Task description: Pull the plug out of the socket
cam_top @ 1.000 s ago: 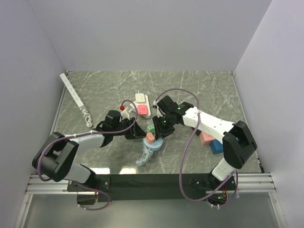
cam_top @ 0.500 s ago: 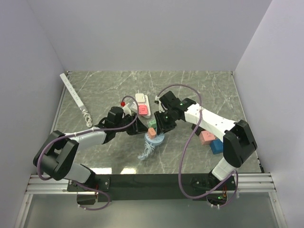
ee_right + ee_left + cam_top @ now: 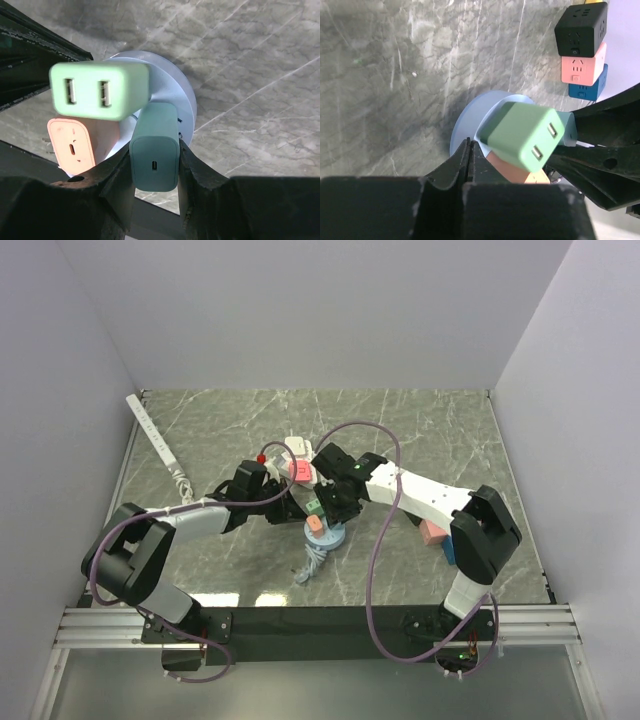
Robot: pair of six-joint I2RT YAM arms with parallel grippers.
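A round pale-blue socket (image 3: 326, 536) lies mid-table with three plugs standing in it: a green plug (image 3: 100, 90), an orange plug (image 3: 72, 142) and a teal plug (image 3: 155, 150). My right gripper (image 3: 155, 162) is shut on the teal plug, one finger pressed to each side of it. My left gripper (image 3: 469, 143) is shut with nothing between its fingers. Its tips rest against the socket's (image 3: 468, 122) left rim, just beside the green plug (image 3: 522, 135) and the orange plug (image 3: 507, 169). From above, both grippers meet over the socket.
The socket's pale coiled cable (image 3: 311, 565) trails toward the near edge. A white and pink socket block (image 3: 299, 462) lies just behind. Black, pink (image 3: 582, 70) and blue (image 3: 590, 87) cube sockets sit to the right. A white power strip (image 3: 152, 430) lies far left.
My left gripper has closed its jaws and come down a little, up against the socket. My right gripper has moved a little lower, still holding the teal plug.
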